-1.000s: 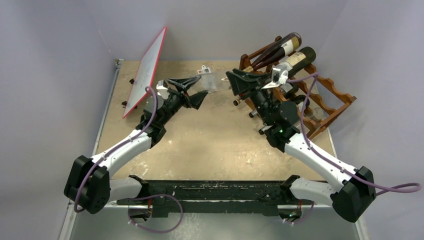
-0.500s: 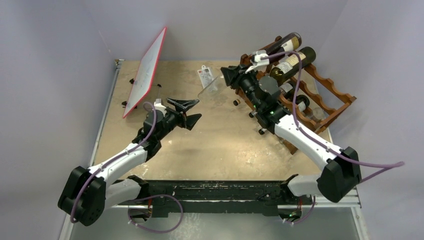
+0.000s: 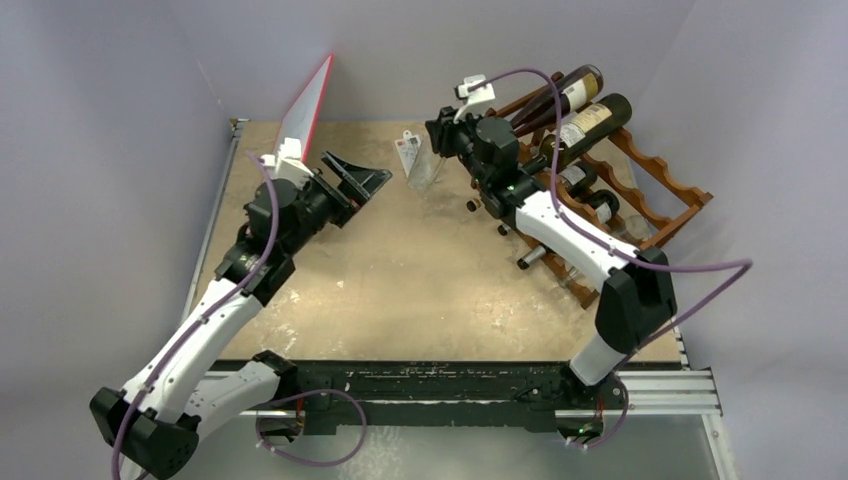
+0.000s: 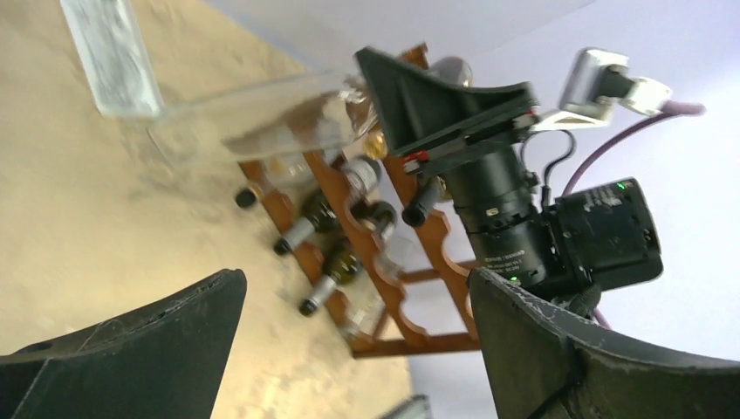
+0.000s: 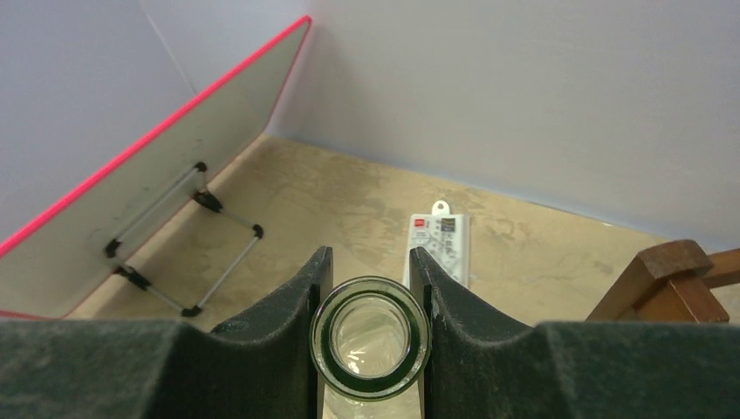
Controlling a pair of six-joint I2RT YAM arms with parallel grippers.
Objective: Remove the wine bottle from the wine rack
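Counter point(image 3: 420, 290) below: my left end effector point(image 3: 360, 178) just sprang wide, empty, at ten o'clock; right end effector point(image 5: 370, 257) alone clamps the wine bottle point(image 5: 370, 349), off the wine rack point(image 3: 660, 190).

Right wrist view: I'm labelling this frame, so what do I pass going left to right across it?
Pink-edged whiteboard on its stand → wine bottle, mouth toward the camera, clamped in the right gripper → corner of the wine rack.

Tan table point(image 3: 420, 290) with wine rack point(image 3: 675, 185), whiteboard point(image 3: 308, 100) (red-edged), white packet point(image 3: 408, 150)
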